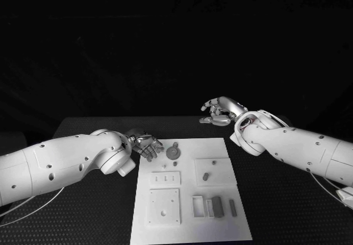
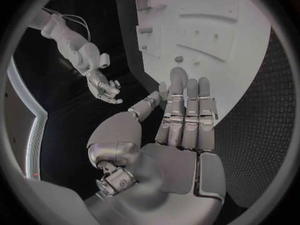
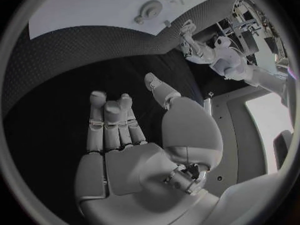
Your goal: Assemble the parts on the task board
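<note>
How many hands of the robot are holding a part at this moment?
0. The left hand hovers with fingers apart at the task board's far left edge, holding nothing. The right hand is over the black table beyond the board, also holding nothing.

White task board [image 1: 221, 153] lies flat mid-table; grey parts [image 1: 213, 206] near its front edge, round part [image 1: 173, 151] near far-left corner.

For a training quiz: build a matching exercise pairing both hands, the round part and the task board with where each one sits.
1. left hand
2. right hand
3. round part
4. task board

A. lies on the board's far end
B. off the board, past its far right corner
C. at the board's far left corner
D. mid-table, between the arms

Pairs: 1-C, 2-B, 3-A, 4-D
</note>
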`<state>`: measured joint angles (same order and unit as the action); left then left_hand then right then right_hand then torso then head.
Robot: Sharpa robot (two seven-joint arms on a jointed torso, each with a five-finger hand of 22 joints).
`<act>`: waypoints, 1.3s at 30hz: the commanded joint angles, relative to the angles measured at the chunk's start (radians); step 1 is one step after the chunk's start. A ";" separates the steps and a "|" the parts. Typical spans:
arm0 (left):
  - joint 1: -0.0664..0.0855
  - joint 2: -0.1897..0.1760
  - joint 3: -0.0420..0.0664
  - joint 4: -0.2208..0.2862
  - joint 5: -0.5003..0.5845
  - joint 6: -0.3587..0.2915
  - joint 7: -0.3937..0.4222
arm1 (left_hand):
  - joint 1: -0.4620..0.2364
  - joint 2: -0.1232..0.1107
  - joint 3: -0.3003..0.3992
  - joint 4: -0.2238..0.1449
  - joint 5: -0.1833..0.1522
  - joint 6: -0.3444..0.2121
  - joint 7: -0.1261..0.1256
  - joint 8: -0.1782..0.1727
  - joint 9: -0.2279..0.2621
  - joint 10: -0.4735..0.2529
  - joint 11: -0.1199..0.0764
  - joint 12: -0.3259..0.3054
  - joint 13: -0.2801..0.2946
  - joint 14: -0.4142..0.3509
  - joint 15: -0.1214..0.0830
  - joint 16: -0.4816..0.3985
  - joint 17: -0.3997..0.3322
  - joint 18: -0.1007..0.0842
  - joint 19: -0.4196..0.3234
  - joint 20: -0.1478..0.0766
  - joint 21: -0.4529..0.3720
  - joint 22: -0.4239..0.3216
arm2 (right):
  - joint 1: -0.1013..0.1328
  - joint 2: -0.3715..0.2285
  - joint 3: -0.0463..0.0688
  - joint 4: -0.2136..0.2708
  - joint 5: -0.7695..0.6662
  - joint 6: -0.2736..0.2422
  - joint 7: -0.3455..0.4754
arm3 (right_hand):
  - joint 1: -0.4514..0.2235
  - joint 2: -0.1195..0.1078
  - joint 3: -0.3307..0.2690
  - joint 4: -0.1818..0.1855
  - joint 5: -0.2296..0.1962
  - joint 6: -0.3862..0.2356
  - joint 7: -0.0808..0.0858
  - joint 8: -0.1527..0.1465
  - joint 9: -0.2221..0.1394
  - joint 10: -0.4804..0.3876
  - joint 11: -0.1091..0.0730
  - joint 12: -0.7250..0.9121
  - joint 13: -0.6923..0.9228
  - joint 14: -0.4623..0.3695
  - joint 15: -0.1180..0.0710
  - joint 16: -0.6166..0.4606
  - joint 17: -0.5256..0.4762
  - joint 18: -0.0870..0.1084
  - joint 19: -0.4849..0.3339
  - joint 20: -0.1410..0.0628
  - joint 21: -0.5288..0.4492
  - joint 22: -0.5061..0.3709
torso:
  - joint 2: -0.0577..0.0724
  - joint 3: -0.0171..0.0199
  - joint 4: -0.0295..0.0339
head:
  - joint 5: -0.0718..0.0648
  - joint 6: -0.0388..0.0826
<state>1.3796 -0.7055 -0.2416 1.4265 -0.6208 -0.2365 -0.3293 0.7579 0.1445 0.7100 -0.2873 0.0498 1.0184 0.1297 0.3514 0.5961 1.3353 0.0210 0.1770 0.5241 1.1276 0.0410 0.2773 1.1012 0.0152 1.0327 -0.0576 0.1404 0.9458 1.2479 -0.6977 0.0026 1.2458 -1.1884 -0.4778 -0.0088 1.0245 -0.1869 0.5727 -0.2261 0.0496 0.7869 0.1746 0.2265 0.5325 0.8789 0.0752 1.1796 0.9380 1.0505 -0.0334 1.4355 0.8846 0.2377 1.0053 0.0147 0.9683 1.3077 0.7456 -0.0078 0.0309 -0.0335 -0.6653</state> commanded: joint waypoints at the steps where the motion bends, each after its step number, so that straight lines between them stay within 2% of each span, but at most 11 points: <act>1: -0.001 0.004 0.001 0.013 -0.104 0.047 -0.093 | -0.016 -0.001 0.018 -0.002 -0.001 0.051 -0.044 0.006 0.009 0.012 -0.003 0.010 0.006 0.001 -0.008 0.018 0.003 0.002 0.000 -0.009 0.009 0.021 | 0.008 0.002 0.002 -0.015 0.089 0.025 0.023 | 0.005 0.008 -0.006 0.000 0.001 -0.006 0.012 -0.003 -0.002 -0.007 0.000 0.004 -0.001 -0.006 0.001 0.000 -0.001 0.024 -0.004 0.006 -0.004 0.004 | 0.000 -0.0007 0.0013 | -0.003 -0.003; 7: -0.010 -0.002 0.000 0.041 -0.112 0.033 -0.126 | -0.046 -0.002 0.059 -0.004 0.000 0.060 -0.050 0.011 0.029 0.014 -0.009 0.029 0.018 -0.006 -0.013 0.056 0.000 -0.001 -0.015 -0.013 0.022 0.068 | 0.017 0.010 0.005 -0.044 0.096 0.031 0.026 | 0.012 0.015 -0.012 -0.005 0.001 -0.005 0.012 -0.003 -0.004 -0.009 0.000 0.005 -0.003 -0.008 0.001 0.001 -0.002 0.024 -0.006 0.007 -0.005 0.005 | 0.001 0.0007 0.0011 | -0.003 -0.013; 9: -0.013 -0.006 0.000 0.050 -0.112 0.028 -0.126 | -0.050 -0.002 0.068 -0.005 0.000 0.061 -0.052 0.011 0.033 0.014 -0.010 0.032 0.020 -0.007 -0.014 0.064 -0.002 -0.003 -0.020 -0.014 0.023 0.078 | 0.019 0.010 0.005 -0.050 0.094 0.032 0.026 | 0.012 0.016 -0.012 -0.005 0.001 -0.005 0.012 -0.003 -0.004 -0.009 0.000 0.005 -0.003 -0.008 0.001 0.001 -0.003 0.024 -0.007 0.007 -0.005 0.005 | 0.001 0.0002 0.0020 | -0.003 -0.019; 15: -0.021 -0.021 0.000 0.084 -0.157 0.008 -0.110 | -0.051 -0.010 0.085 -0.005 0.001 0.061 -0.052 0.009 0.039 0.010 -0.010 0.037 0.022 -0.015 -0.015 0.077 -0.009 -0.005 -0.028 -0.015 0.026 0.096 | 0.020 0.011 0.005 -0.052 0.095 0.034 0.025 | 0.015 0.020 -0.015 -0.008 0.001 -0.004 0.012 -0.002 -0.005 -0.009 0.000 0.006 -0.004 -0.009 0.001 0.001 -0.003 0.024 -0.007 0.008 -0.005 0.006 | 0.001 -0.0008 0.0029 | -0.003 -0.026; 19: -0.026 -0.027 0.000 0.105 -0.207 -0.001 -0.103 | -0.030 -0.035 0.098 -0.002 0.001 0.061 -0.051 0.005 0.044 0.005 -0.009 0.040 0.023 -0.023 -0.014 0.090 -0.019 -0.005 -0.032 -0.015 0.028 0.114 | 0.020 0.011 0.005 -0.050 0.103 0.038 0.024 | 0.013 0.023 -0.019 -0.007 0.001 -0.003 0.013 -0.002 -0.007 -0.010 0.000 0.006 -0.005 -0.009 0.001 0.002 -0.004 0.024 -0.008 0.009 -0.006 0.006 | 0.000 -0.0009 0.0020 | -0.004 -0.030; 24: -0.031 -0.029 0.000 0.124 -0.256 -0.026 -0.103 | 0.034 -0.088 0.104 0.016 0.003 0.067 -0.053 -0.002 0.051 0.005 -0.009 0.046 0.023 -0.028 -0.015 0.113 -0.040 -0.004 -0.029 -0.015 0.027 0.138 | 0.019 0.009 0.005 -0.044 0.103 0.040 0.024 | 0.012 0.026 -0.021 -0.006 0.001 -0.003 0.013 -0.002 -0.007 -0.010 0.000 0.006 -0.006 -0.010 0.001 0.002 -0.004 0.024 -0.008 0.010 -0.006 0.006 | 0.000 -0.0004 0.0015 | -0.004 -0.033; 25: -0.034 -0.028 0.000 0.128 -0.267 -0.036 -0.106 | 0.043 -0.093 0.098 0.017 0.013 0.069 -0.053 -0.004 0.051 0.005 -0.010 0.047 0.023 -0.029 -0.015 0.119 -0.046 -0.004 -0.029 -0.015 0.026 0.142 | 0.019 0.008 0.005 -0.042 0.103 0.040 0.024 | 0.011 0.026 -0.021 -0.006 0.001 -0.003 0.013 -0.002 -0.008 -0.010 0.000 0.006 -0.006 -0.010 0.001 0.002 -0.004 0.024 -0.009 0.010 -0.006 0.006 | 0.000 -0.0004 0.0015 | -0.004 -0.033; 26: -0.037 -0.028 0.000 0.133 -0.282 -0.060 -0.110 | 0.051 -0.095 0.078 0.017 0.041 0.072 -0.053 -0.007 0.053 0.005 -0.010 0.049 0.022 -0.032 -0.015 0.126 -0.053 -0.004 -0.029 -0.016 0.024 0.147 | 0.019 0.008 0.005 -0.039 0.104 0.041 0.024 | 0.011 0.026 -0.022 -0.006 0.001 -0.003 0.013 -0.002 -0.008 -0.010 0.000 0.006 -0.006 -0.010 0.002 0.002 -0.004 0.024 -0.009 0.010 -0.006 0.006 | 0.000 0.0001 0.0017 | -0.004 -0.034; 28: -0.044 -0.025 0.000 0.135 -0.322 -0.091 -0.116 | 0.063 -0.106 0.066 0.019 0.050 0.077 -0.055 -0.008 0.054 0.008 -0.012 0.052 0.022 -0.033 -0.015 0.134 -0.059 -0.005 -0.030 -0.016 0.021 0.153 | 0.019 0.010 0.005 -0.040 0.104 0.041 0.025 | 0.011 0.027 -0.022 -0.006 0.001 -0.003 0.013 -0.002 -0.008 -0.011 0.000 0.007 -0.006 -0.010 0.002 0.002 -0.004 0.024 -0.009 0.010 -0.006 0.006 | 0.000 0.0008 0.0020 | -0.004 -0.035; 30: -0.049 -0.023 0.000 0.137 -0.339 -0.114 -0.123 | 0.072 -0.116 0.060 0.024 0.073 0.083 -0.058 -0.009 0.055 0.011 -0.013 0.054 0.021 -0.035 -0.016 0.141 -0.066 -0.007 -0.032 -0.016 0.017 0.157 | 0.019 0.009 0.005 -0.036 0.104 0.043 0.024 | 0.011 0.027 -0.022 -0.005 0.001 -0.003 0.013 -0.002 -0.008 -0.011 0.000 0.007 -0.006 -0.010 0.002 0.002 -0.004 0.024 -0.009 0.010 -0.006 0.006 | -0.001 0.0008 0.0022 | -0.004 -0.038; 39: -0.083 -0.010 0.000 0.135 -0.400 -0.158 -0.145 | 0.106 -0.146 0.047 0.034 0.080 0.097 -0.063 -0.015 0.057 0.022 -0.017 0.058 0.016 -0.034 -0.020 0.166 -0.088 -0.012 -0.037 -0.020 0.014 0.184 | 0.019 0.009 0.004 -0.039 0.108 0.047 0.024 | 0.009 0.029 -0.025 -0.004 0.001 -0.003 0.013 -0.003 -0.009 -0.011 0.000 0.007 -0.007 -0.011 0.002 0.002 -0.005 0.024 -0.009 0.011 -0.007 0.006 | 0.000 0.0005 0.0008 | -0.002 -0.043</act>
<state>1.2996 -0.7204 -0.2422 1.5602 -0.9670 -0.3492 -0.4602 0.8559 -0.0031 0.7630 -0.2525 0.1267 1.0509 0.1268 0.3396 0.6513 1.3546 0.0054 0.2315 0.5417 1.0966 0.0252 0.4405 1.0147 0.0149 0.9987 -0.0734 0.1557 1.1283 1.2665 -0.6889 0.0066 1.2076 -1.0844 -0.4457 0.0048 1.0348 -0.1683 0.5533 -0.2316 0.0496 0.7821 0.1799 0.2265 0.5244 0.8720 0.0751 1.1796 0.9325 1.0472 -0.0301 1.4354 0.8809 0.2396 0.9967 0.0234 0.9675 1.3077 0.7447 -0.0073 0.0328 -0.0358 -0.7067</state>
